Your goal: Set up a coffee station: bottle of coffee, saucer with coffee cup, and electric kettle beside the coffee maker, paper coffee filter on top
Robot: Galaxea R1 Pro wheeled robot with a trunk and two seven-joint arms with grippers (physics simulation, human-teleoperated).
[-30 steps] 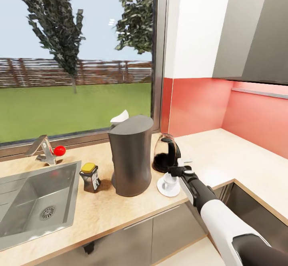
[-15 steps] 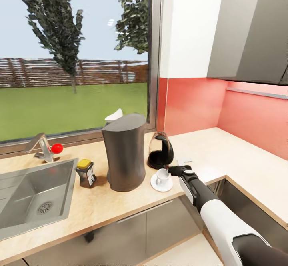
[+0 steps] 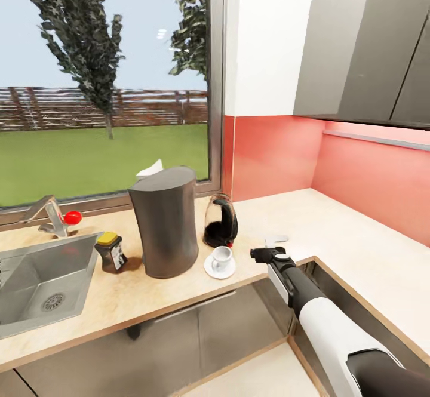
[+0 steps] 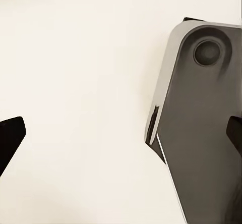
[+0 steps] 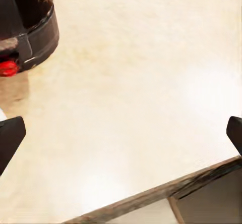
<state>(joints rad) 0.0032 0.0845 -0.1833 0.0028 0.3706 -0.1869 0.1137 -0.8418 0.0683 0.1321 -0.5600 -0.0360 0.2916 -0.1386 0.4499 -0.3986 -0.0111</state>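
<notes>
1. Swinging rightwards with the head camera: whole counter scene sliding left in the head view compared with a second ago, more of the grey wall cabinets (image 3: 364, 45) coming into view. No sign of the things themselves shifting on the kitchen countertop (image 3: 334, 218).
2. Pulling the right gripper (image 3: 270, 248) clear of the coffee cup (image 3: 222, 258): a second ago reaching right at the cup, now hanging apart from it over bare counter near the front edge. Fingers spread wide and empty in the right wrist view, with the electric kettle (image 5: 25, 27) at one corner.
3. Sitting together now: coffee maker (image 3: 164, 224) with a white paper filter (image 3: 149, 170) peeking over its top, bottle of coffee (image 3: 111, 252) beside it on the sink side, cup on the saucer (image 3: 220, 268) on the other side, kettle just behind.
4. Looking, by judgement, like a finished station, so backing away.
5. Showing the left gripper (image 4: 121, 133) wide open too, empty, over pale floor.
</notes>
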